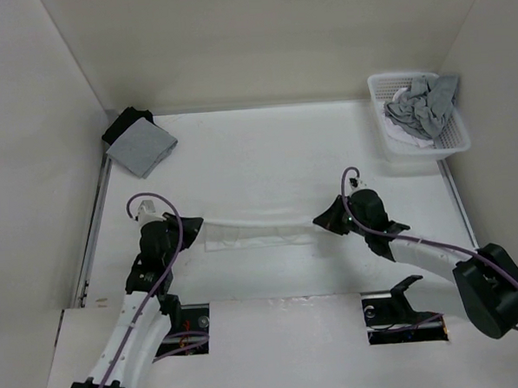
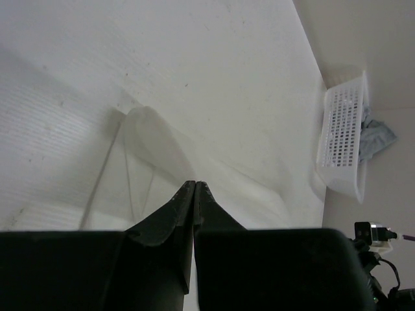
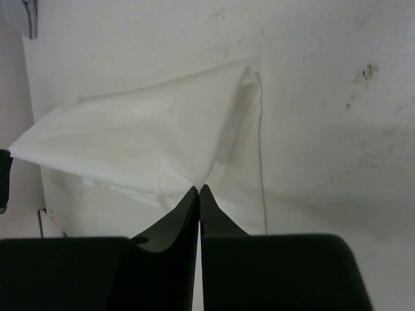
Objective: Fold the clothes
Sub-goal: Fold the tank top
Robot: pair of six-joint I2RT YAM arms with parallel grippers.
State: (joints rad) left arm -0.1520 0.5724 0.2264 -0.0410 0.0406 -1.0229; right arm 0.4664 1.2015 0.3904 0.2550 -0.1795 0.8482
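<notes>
Both pincers are pressed together on cloth. The left gripper [image 2: 196, 184] pinches one end of the white strap shirt [image 1: 256, 230], and the right gripper [image 3: 199, 189] pinches the other end. The shirt sits just toward 6 o'clock of table centre, pulled into a band running 9 to 3 between the two arms. Its lower edge appears to rest on the table [image 1: 266, 159].

Risks as I see them:
- The fabric is thin and each bite is only at the fingertips. If one arm leads the other, I expect the cloth to slip out of the weaker pinch.
- If the arms lose tension, the middle sags and the fold line goes crooked.
- The trailing edge may bunch if it drags on the tabletop.
- A narrow strap [image 3: 262, 162] hangs loose near the right pincer and could end up tucked inside the fold.
- The shirt is white on a white table, so I can barely see its edges and alignment is hard to judge.

Containers: a white perforated basket [image 1: 382, 122] sits at 1 o'clock with crumpled grey garments [image 1: 424, 105] in it. There is something paler under them that I cannot identify. A folded grey garment [image 1: 142, 148] lies at 10 o'clock, partly on a black cloth [image 1: 123, 125], not in any container.
</notes>
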